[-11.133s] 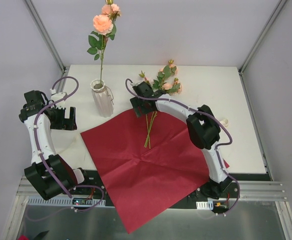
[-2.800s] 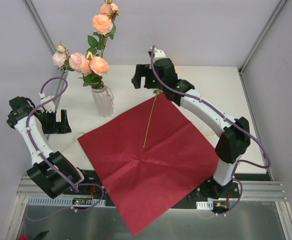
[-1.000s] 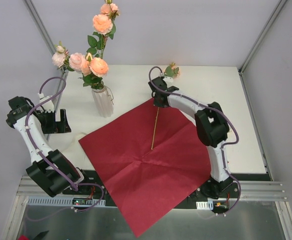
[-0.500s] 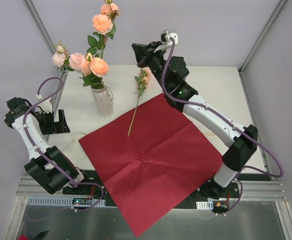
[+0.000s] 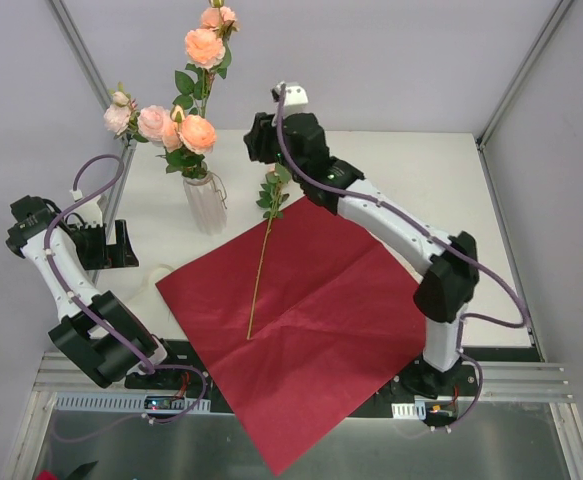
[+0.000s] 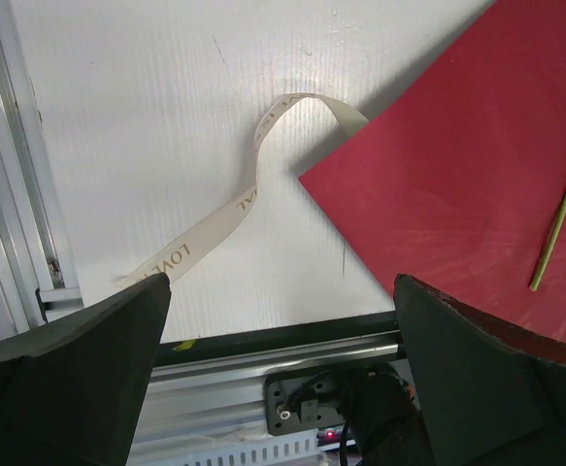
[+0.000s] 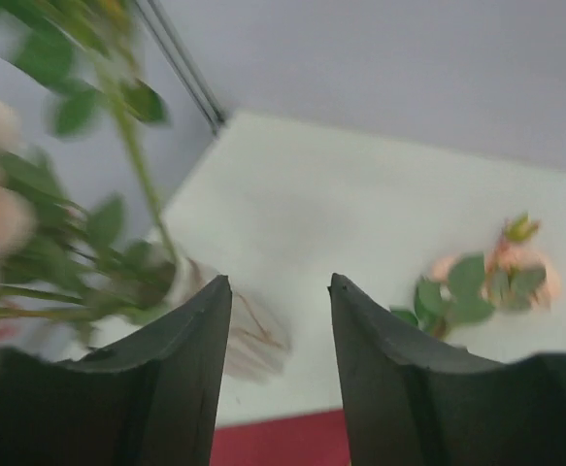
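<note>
While the left gripper (image 6: 281, 291) and right gripper (image 7: 278, 291) gape empty, the flower (image 5: 270, 190) looks light, fragile; pinch its wiry stem (image 5: 258, 272) midway.

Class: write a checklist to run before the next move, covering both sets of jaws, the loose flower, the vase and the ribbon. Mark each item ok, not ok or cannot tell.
1. Right gripper, jaws open with nothing between them: ok.
2. Left gripper, jaws open and empty: ok.
3. Vase upright: ok.
4. Loose flower lying flat, with its stem across the red cloth: cannot tell.
5. Ribbon free of the cloth's corner: cannot tell.
</note>
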`<state>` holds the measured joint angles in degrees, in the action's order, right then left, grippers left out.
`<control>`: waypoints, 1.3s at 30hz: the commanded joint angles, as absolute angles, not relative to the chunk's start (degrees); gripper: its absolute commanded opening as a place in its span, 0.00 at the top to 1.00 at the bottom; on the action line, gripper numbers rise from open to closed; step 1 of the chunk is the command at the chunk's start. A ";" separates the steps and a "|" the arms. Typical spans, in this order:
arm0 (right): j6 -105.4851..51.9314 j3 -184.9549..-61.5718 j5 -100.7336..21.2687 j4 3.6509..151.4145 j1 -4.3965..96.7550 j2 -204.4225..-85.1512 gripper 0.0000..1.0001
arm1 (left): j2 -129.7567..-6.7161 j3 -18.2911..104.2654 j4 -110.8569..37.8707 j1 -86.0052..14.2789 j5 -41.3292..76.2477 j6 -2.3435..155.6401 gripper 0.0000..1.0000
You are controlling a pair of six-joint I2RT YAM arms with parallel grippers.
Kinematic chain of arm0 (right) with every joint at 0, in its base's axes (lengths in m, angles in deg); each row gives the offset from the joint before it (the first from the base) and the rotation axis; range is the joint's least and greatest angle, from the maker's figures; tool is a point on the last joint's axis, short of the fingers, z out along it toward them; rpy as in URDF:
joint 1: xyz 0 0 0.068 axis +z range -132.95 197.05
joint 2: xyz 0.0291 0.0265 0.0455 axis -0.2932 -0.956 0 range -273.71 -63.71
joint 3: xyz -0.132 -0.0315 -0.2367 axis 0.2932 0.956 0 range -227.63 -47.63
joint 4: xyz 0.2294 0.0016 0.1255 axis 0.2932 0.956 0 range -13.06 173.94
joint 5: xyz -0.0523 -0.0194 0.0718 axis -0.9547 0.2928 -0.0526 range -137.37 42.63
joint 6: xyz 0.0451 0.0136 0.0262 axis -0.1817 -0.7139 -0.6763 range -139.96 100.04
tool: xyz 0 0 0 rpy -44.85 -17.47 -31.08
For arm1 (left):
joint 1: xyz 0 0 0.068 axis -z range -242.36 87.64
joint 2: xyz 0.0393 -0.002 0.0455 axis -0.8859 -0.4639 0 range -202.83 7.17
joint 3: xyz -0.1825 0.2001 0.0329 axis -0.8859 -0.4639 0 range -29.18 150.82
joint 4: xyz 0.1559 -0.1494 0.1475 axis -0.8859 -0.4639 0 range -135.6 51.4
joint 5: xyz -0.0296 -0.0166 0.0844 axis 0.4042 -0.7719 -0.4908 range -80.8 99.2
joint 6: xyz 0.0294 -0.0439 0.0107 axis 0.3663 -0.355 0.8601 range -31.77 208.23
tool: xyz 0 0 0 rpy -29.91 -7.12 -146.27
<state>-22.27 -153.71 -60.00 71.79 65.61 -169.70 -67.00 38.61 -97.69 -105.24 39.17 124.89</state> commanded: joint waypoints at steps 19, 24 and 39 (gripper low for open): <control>-40.88 -158.77 -54.56 96.40 60.29 -193.51 0.04 | -66.75 39.55 -98.80 -105.69 39.78 127.52 0.01; -42.81 -162.32 -58.79 100.84 60.29 -197.21 0.02 | -66.48 39.55 -98.36 -105.78 39.43 127.60 0.01; -44.04 -175.24 -66.35 113.93 62.23 -206.44 0.34 | -66.66 39.64 -98.45 -106.66 39.17 128.57 0.01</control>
<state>-42.60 -172.71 -62.49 108.82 62.00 -206.27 -67.07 38.50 -97.62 -105.52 38.72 126.66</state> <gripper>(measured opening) 0.679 0.992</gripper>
